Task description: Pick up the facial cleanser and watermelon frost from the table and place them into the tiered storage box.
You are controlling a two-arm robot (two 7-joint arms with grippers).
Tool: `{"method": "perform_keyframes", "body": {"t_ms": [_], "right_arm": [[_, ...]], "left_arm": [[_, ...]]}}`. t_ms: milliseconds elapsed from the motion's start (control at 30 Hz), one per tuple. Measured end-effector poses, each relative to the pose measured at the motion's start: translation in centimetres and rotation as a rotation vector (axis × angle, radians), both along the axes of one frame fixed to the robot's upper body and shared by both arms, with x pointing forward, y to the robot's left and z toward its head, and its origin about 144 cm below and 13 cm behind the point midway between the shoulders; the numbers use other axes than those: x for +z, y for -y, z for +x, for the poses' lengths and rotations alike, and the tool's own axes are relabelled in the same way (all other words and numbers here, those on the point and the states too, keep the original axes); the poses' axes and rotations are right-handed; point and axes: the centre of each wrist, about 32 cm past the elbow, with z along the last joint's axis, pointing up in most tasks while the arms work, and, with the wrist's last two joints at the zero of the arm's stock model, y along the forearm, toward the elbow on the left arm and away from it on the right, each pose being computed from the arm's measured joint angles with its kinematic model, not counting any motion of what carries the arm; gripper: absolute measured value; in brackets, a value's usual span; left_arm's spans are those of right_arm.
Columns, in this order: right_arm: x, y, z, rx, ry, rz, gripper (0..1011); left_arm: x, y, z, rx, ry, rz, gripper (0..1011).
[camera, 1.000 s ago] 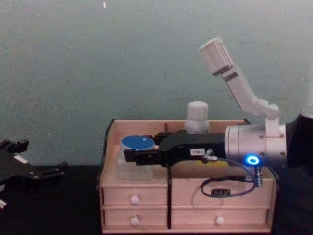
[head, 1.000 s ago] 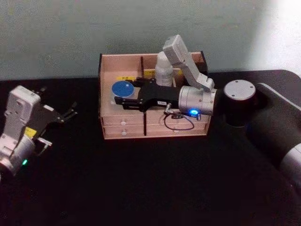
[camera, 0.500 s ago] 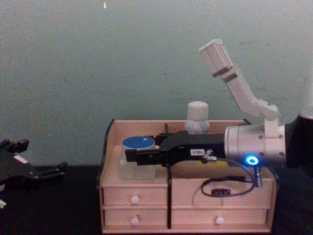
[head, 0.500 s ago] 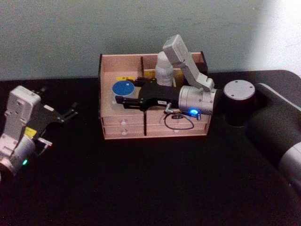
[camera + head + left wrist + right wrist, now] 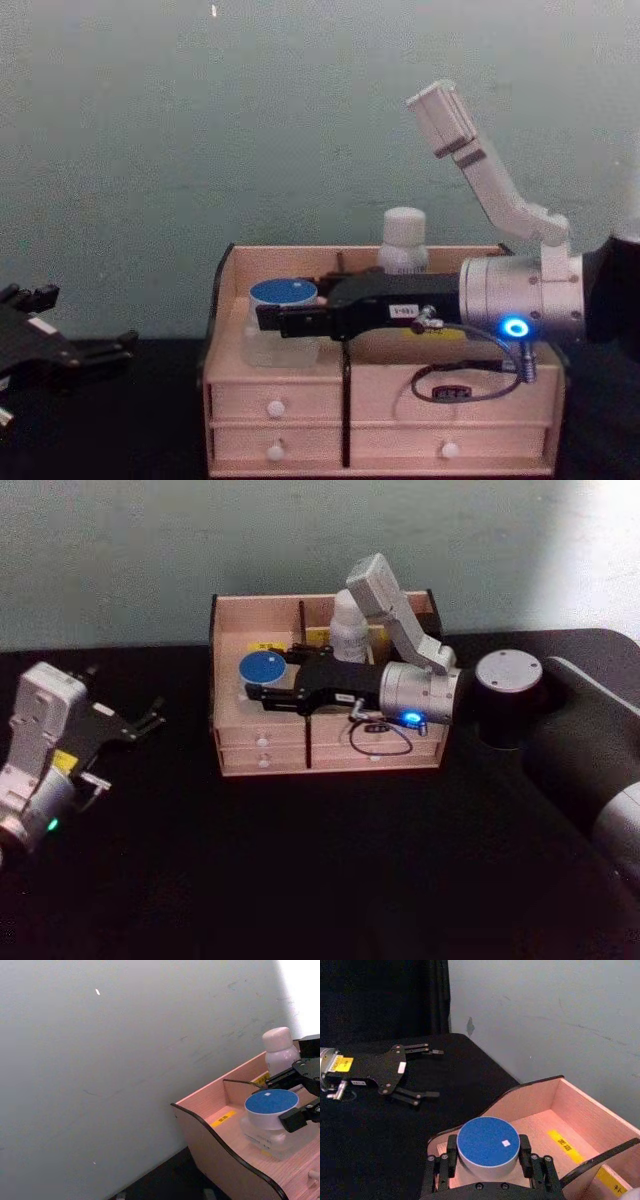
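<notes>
The watermelon frost (image 5: 258, 665), a clear squat jar with a blue lid, stands in the left compartment of the tiered storage box (image 5: 262, 752). My right gripper (image 5: 265, 676) reaches in from the right and is shut on the jar, one black finger pressed against each side of the lid (image 5: 487, 1141). In the chest view the jar (image 5: 281, 318) rests on the shelf of the box (image 5: 380, 400). The facial cleanser (image 5: 347, 630), a tall white bottle (image 5: 403, 240), stands upright in the back compartment behind my right wrist. My left gripper (image 5: 155, 712) is open and parked at the far left over the table.
The box stands at the back of the black table (image 5: 320, 860), close to a grey-green wall. Two rows of white-knobbed drawers (image 5: 275, 408) face me. A thin divider (image 5: 301, 620) splits the upper compartments. Open black table lies between the box and my left gripper (image 5: 432, 1072).
</notes>
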Motion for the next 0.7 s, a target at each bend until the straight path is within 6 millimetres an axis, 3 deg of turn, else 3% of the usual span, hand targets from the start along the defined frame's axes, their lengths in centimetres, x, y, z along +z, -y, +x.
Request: {"method": "perform_keyframes", "body": {"t_ms": [500, 700], "right_arm": [[-0.03, 0.01, -0.03, 0.001, -0.001, -0.001, 735], [-0.03, 0.01, -0.03, 0.001, -0.001, -0.001, 886]], "left_arm": [[0.00, 0.00, 0.00, 0.000, 0.000, 0.000, 1001], [0.00, 0.00, 0.00, 0.000, 0.000, 0.000, 1001]]}}
